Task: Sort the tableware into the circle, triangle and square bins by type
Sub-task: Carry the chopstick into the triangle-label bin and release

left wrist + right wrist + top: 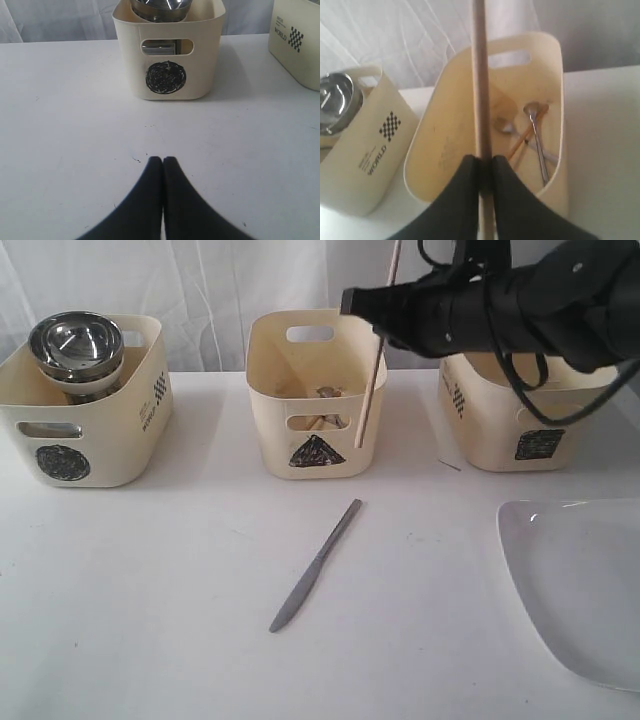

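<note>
**Table** (150, 590): one, white, filling the frame below the bins.

**Plate** (590, 590): one, white, squarish with rounded corners. It lies flat on the table at lower right and is cut off by the edge.

**Bins**: three, cream plastic with handle slots, in a row across the top.
- Circle bin (110, 440), upper left.
- Triangle bin (275, 410), upper centre.
- Square bin (490, 430), upper right, partly behind my arm.

**Steel bowls** (76, 345): one shiny stack standing in the circle bin. I cannot count the pieces.

**Knife** (315, 567): one, dull steel, lying aslant on the table at centre, below the triangle bin.

**Chopsticks**: two, pale wood.
- One chopstick (372, 390) stands nearly upright over the triangle bin.
- The second chopstick (522, 142) lies inside that bin.

**Steel utensils** (537, 140): two, in the triangle bin across the second chopstick.

**My right gripper** (481, 160): clamped on the upright chopstick.

**My left gripper** (163, 161): fingertips pressed together, holding nothing, above bare table facing the circle bin.
</note>
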Controlling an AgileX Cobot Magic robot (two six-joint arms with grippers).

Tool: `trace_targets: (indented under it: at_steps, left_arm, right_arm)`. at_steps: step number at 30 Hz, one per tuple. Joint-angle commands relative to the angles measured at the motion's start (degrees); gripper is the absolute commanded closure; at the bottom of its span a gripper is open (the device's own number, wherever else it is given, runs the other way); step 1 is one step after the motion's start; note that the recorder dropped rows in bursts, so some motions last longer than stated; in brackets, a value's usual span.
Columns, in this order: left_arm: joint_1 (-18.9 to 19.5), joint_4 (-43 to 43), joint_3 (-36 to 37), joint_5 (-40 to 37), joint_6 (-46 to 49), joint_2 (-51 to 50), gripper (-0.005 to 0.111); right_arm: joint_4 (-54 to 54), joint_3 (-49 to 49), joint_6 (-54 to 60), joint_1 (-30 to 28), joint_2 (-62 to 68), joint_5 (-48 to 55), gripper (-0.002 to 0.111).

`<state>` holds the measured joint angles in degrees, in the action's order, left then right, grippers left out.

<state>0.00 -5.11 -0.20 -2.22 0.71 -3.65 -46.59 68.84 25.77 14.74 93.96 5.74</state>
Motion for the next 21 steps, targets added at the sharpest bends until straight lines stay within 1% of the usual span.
trace_targets:
  at_steps: [1, 9, 17, 20, 21]
  left_arm:
    - [-0.14, -0.33, 0.20, 0.12, -0.33, 0.24, 0.107]
    - [-0.14, -0.33, 0.20, 0.12, -0.33, 0.24, 0.107]
    - [-0.14, -0.33, 0.20, 0.12, -0.33, 0.24, 0.107]
    - [-0.14, -0.33, 0.20, 0.12, -0.33, 0.24, 0.107]
    - [-0.14, -0.33, 0.20, 0.12, -0.33, 0.24, 0.107]
  right_arm:
    - [-2.85, 7.54, -3.25, -2.23, 3.56, -0.58, 0.108]
    - [-5.84, 18.94, -5.46, -3.59, 12.92, 0.25, 0.108]
    - [-7.11, 28.96, -3.88, -3.91, 23.67, 4.03, 0.107]
    - [-7.11, 31.12, -2.88, -3.91, 26.38, 6.41, 0.097]
    - [-7.11, 31.37, -2.74, -3.91, 26.79, 7.12, 0.091]
